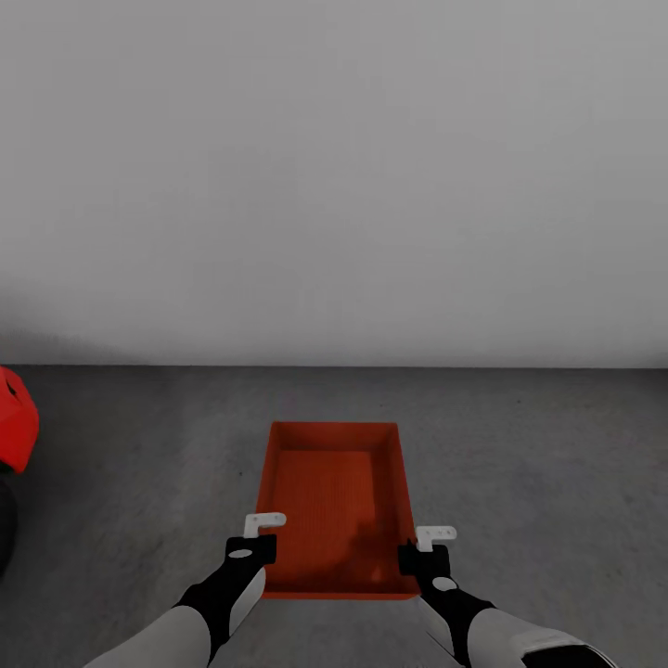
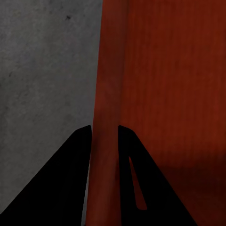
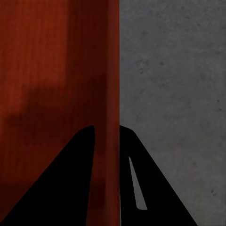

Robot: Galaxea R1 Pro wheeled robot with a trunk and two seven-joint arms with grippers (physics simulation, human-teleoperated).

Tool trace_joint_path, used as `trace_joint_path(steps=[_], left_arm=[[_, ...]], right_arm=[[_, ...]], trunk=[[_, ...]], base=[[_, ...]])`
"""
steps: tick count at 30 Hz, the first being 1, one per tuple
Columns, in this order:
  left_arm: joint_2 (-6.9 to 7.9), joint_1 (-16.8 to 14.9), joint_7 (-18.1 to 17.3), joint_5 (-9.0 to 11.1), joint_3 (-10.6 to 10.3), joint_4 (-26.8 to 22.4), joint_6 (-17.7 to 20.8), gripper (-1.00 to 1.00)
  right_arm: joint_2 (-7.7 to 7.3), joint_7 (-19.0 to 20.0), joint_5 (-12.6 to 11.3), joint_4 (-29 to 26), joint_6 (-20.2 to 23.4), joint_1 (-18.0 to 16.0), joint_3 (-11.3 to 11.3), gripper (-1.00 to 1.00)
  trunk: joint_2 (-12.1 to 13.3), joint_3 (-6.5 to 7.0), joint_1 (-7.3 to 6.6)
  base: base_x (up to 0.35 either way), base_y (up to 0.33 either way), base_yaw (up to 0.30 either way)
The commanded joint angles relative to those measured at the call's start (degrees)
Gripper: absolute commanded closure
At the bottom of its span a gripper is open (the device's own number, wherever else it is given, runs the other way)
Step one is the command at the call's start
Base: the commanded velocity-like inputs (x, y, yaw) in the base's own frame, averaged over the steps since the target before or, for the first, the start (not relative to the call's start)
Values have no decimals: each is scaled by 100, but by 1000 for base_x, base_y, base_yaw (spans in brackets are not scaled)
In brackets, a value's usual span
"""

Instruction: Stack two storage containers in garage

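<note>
Over the grey concrete floor, the left gripper and right gripper each clamped a side wall of the red-orange storage container.

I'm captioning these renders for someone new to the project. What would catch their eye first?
The red-orange storage container stands out at once, held open-topped above the grey concrete floor in front of a bare white wall. The left hand and right hand each pinch one of its long side walls, as both wrist views show. At the far left edge, part of a red car peeks in.
</note>
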Motion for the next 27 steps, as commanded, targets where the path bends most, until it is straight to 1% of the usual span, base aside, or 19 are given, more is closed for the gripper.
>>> trace_joint_path(steps=[1,11,19,22,27], left_arm=[[1,-5,86,41,333,-33,-187,100],[-17,-5,86,34,333,-36,-187,100],[-4,-5,84,41,333,-38,-187,100],[2,-5,80,41,333,-38,-187,100],[6,-5,78,41,333,-39,-187,100]], right_arm=[[4,42,72,4,7,2,-323,100],[4,42,72,4,5,2,-323,100],[4,42,72,4,5,2,-323,100],[4,42,72,4,5,2,-323,100],[4,42,72,4,5,2,-323,100]], trunk=[[-4,-5,0],[-4,-5,0],[-4,-5,0],[-4,-5,0],[-4,-5,0]], base=[[0,0,0],[0,0,0],[8,0,0],[143,0,0],[268,0,0]])
